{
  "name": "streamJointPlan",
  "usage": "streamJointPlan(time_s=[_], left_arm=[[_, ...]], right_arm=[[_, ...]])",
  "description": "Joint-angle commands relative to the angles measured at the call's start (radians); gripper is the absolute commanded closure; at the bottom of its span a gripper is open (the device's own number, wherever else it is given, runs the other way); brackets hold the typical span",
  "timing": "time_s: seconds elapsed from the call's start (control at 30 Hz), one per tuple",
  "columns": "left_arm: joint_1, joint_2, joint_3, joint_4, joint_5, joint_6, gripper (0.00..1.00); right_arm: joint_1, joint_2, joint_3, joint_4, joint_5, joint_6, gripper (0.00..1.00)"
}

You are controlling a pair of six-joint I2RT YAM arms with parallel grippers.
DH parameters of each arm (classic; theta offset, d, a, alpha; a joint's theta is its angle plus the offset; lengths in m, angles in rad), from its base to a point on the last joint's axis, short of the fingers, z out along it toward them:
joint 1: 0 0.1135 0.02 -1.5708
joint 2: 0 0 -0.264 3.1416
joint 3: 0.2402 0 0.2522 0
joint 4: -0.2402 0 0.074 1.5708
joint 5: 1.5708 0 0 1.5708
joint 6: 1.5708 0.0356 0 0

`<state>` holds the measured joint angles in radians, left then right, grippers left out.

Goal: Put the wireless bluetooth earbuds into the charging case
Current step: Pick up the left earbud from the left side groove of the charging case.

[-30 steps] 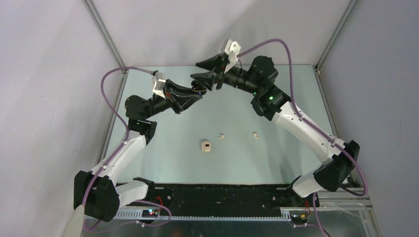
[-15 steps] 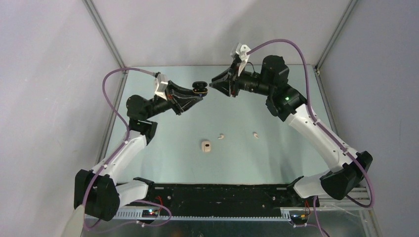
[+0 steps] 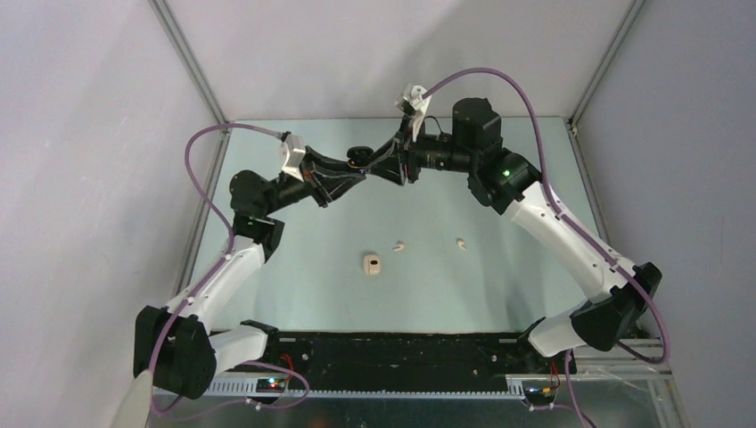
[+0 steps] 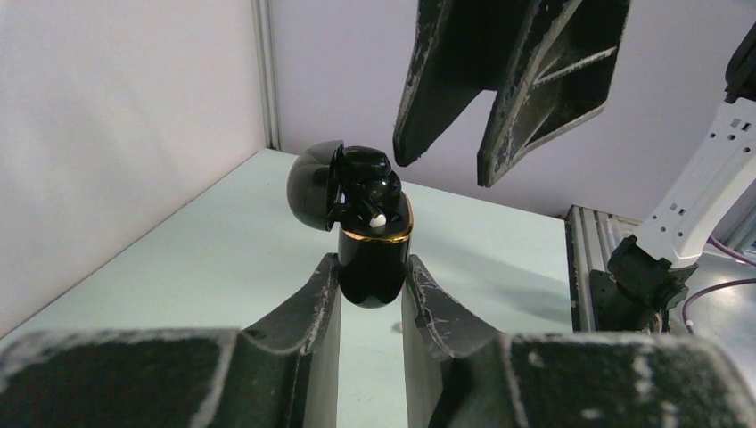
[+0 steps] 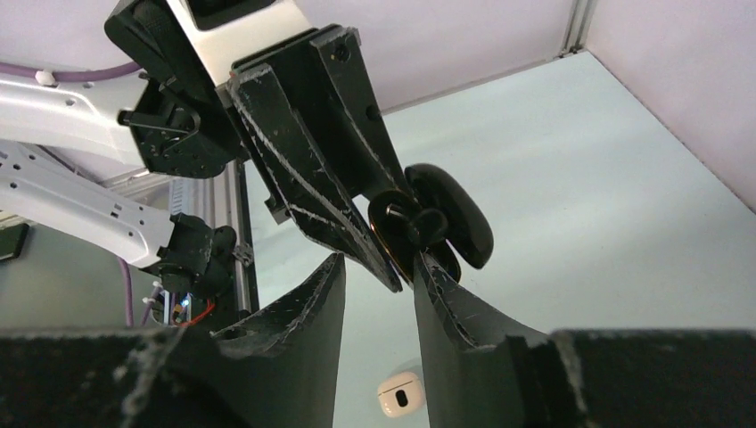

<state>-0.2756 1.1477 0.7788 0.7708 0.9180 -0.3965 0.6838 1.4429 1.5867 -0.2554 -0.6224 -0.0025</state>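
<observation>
- We hold the black charging case [image 4: 374, 250] upright in our left tool [image 4: 371, 283], whose two fingers are pressed against the case's sides. It is raised off the bench [image 3: 499, 285], over the far part and about midway between the left and right edges.
- The case's lid [image 4: 312, 183] is swung open toward the back. A black earbud [image 4: 367, 178] sits in the mouth of the case, and it seems to stand proud of the gold rim rather than sunk home. We cannot tell whether a second black bud is beside it.
- Our right tool [image 4: 448, 160] hangs just above and to the right of the open case. Its fingers are partly spread with nothing between them, and one fingertip is close beside the bud in the right wrist view.
- We judge the step in hand to be seating the black bud. The next move calls for a small, straight push down on the bud with one right fingertip, while the left tool keeps the case from tipping. Then the lid needs a nudge over to close.
- A sideways push could flick the bud out or twist the case in the grip.
- The cream case [image 3: 372, 264] rests near the bench's middle. Two cream earbuds [image 3: 400, 244] [image 3: 461, 242] lie apart to its right, so we judge that pair not yet started.
</observation>
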Motion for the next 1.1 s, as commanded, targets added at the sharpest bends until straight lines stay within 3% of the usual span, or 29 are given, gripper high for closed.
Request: streamJointPlan(time_s=[0.0, 0.47, 0.9, 1.07], left_arm=[[-0.005, -0.013, -0.009, 0.011, -0.028, 0.043, 1.00], [-0.006, -0.015, -0.004, 0.010, -0.037, 0.049, 1.00], [-0.014, -0.023, -0.017, 0.007, -0.031, 0.070, 1.00], [-0.016, -0.023, -0.019, 0.003, -0.034, 0.075, 1.00]], right_arm=[[0.009, 0.037, 0.106, -0.049, 0.027, 0.028, 0.61], [0.021, 0.101, 0.173, -0.088, 0.082, 0.034, 0.65], [0.037, 0.127, 0.200, -0.083, 0.119, 0.040, 0.59], [0.042, 0.131, 0.202, -0.088, 0.154, 0.037, 0.65]])
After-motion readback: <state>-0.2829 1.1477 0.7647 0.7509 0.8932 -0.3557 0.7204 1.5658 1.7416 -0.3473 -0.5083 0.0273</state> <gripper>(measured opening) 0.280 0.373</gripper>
